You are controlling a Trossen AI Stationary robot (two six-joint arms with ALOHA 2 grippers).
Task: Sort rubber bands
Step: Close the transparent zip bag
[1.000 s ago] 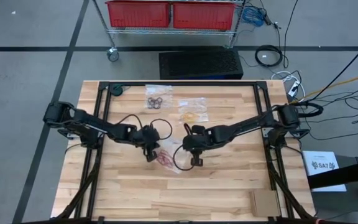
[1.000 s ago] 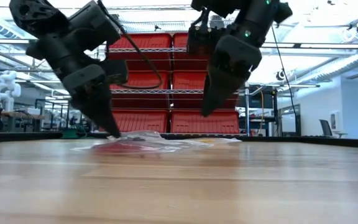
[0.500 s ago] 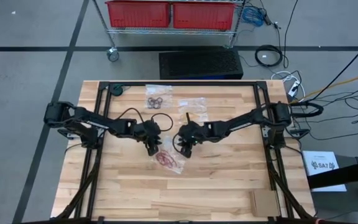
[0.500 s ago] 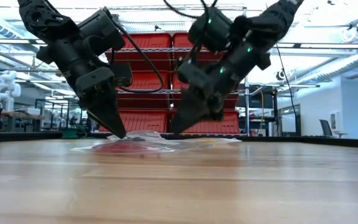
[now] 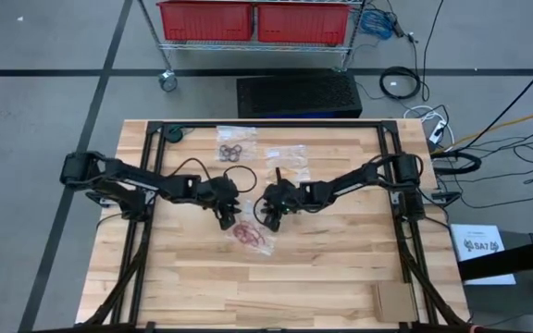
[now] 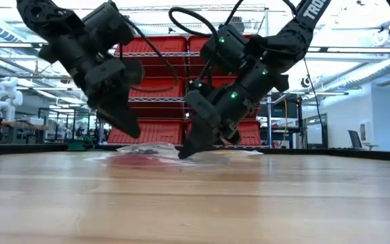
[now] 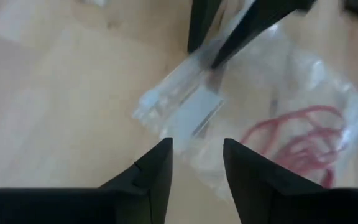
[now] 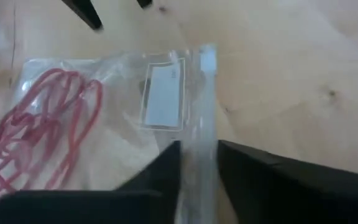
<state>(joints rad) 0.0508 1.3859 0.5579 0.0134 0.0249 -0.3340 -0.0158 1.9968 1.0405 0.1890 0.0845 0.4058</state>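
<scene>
A clear flat bag (image 5: 251, 233) holding red rubber bands (image 8: 48, 124) lies flat on the wooden table near its middle. My left gripper (image 7: 196, 152) hangs open just above the bag's left part, clear of it (image 6: 133, 130). My right gripper (image 8: 199, 158) has come down at the bag's right end (image 6: 181, 153). Its fingers are a little apart, one on each side of the bag's zip strip. Two more clear bags lie flat toward the far edge, one with black bands (image 5: 236, 148) and one with tan bands (image 5: 287, 166). My right gripper slants down from the table's right side, with its fingertips (image 8: 169, 163) at table height. The bag's zip strip (image 8: 204, 118) runs lengthwise through the gap between the fingers. I cannot tell whether the fingers touch the strip. The bag lies flat on the table.
A black metal frame (image 5: 155, 185) runs along the table's left, far and right sides. A piece of cardboard (image 5: 391, 298) lies at the near right corner. A rack with red bins (image 5: 253, 20) stands beyond the far edge. The near half of the table is bare wood.
My right gripper has swung down and toward the table's left and far side, rolling as it went, from above the bag's near right side to its zip end. My left gripper has lifted a little off the bag. The bag has stayed where it was.
</scene>
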